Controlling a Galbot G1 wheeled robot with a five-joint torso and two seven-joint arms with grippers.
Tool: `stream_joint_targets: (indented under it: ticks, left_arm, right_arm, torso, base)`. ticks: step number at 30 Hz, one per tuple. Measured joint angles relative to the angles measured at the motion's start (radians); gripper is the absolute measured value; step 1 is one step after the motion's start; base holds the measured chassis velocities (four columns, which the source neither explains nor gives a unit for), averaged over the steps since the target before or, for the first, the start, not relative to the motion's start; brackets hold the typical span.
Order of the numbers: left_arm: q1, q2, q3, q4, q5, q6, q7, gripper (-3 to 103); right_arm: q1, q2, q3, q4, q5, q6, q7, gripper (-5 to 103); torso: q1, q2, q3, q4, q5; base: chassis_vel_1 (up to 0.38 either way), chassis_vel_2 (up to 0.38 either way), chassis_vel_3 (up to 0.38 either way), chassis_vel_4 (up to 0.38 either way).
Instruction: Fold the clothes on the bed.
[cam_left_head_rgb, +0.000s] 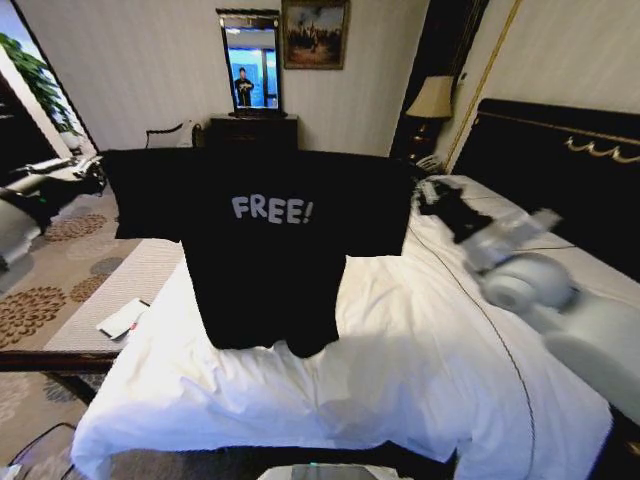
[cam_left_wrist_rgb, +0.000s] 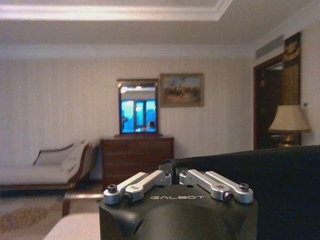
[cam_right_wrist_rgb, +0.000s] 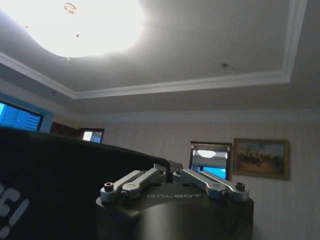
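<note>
the black t-shirt (cam_left_head_rgb: 262, 250) hangs spread out in the air above the bed (cam_left_head_rgb: 400, 380), its front with the white "free!" lettering facing the head camera. its hem hangs low over the white duvet (cam_left_head_rgb: 300, 400) near the foot of the bed; whether it touches the duvet cannot be told. both sleeves are stretched out sideways.

the left end effector (cam_left_wrist_rgb: 175, 176) is raised at the shirt's top edge, its fingers (cam_left_wrist_rgb: 145, 182) closed together on the black cloth, which runs off to one side in the left wrist view. the right end effector (cam_right_wrist_rgb: 169, 172) is raised as well, its fingers (cam_right_wrist_rgb: 207, 184) pinched on the shirt's upper edge, with part of the white lettering visible on the cloth in the right wrist view. in the head view the right arm (cam_left_head_rgb: 560, 300) reaches in from the right, over the bed, blurred, with its dark wrist near the shirt's right sleeve.

a dark headboard (cam_left_head_rgb: 560, 170) with gold trim stands at the right. behind the shirt are a dark wooden dresser (cam_left_head_rgb: 252, 130), a mirror (cam_left_head_rgb: 250, 62), a framed painting (cam_left_head_rgb: 315, 33) and a lamp (cam_left_head_rgb: 432, 100). a pale chaise (cam_left_wrist_rgb: 55, 167) stands beside the dresser.
</note>
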Motion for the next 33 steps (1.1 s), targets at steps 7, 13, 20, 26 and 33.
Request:
stream_joint_targets:
  ticks: [7, 13, 20, 26, 33]
  left_arm:
    - [-0.192, 0.014, 0.139, 0.084, -0.018, -0.016, -0.029, 2]
    - [-0.13, 0.06, -0.006, 0.027, -0.104, -0.028, -0.024, 2]
    - [-0.075, 0.035, -0.049, -0.068, -0.121, -0.019, -0.033, 2]
    - [0.042, -0.053, -0.2, -0.252, -0.205, 0.037, -0.046, 2]
    - [0.186, -0.063, -0.562, -0.372, -0.437, 0.074, -0.058, 2]
  right_arm:
    - [0.311, 0.159, -0.245, -0.163, 0.026, 0.024, 0.069, 1]
    - [0.316, 0.137, -0.167, -0.109, 0.056, 0.04, 0.062, 1]
    - [0.092, 0.016, 0.074, 0.061, 0.059, 0.041, 0.054, 1]
    - [-0.254, -0.104, 0.374, 0.304, 0.036, 0.034, 0.082, 1]
    - [-0.287, -0.221, 0.542, 0.47, 0.147, -0.022, 0.143, 1]
  torso:
    - [0.001, 0.0, 0.0, -0.0003, 0.0001]
    - [0.0, 0.0, -0.001, -0.0002, 0.0001]
    - [0.0, 0.0, -0.001, -0.0013, 0.0001]
    - [0.0, 0.0, 0.0, -0.0009, 0.0006]
    - [0.0, 0.0, -0.001, 0.0, -0.0004]
  base:
    - [0.0, 0.0, 0.0, 0.0]
    - [0.0, 0.0, 0.0, 0.0]
    - [0.0, 0.0, 0.0, 0.0]
    - [0.0, 0.0, 0.0, 0.0]
    - [0.0, 0.0, 0.0, 0.0]
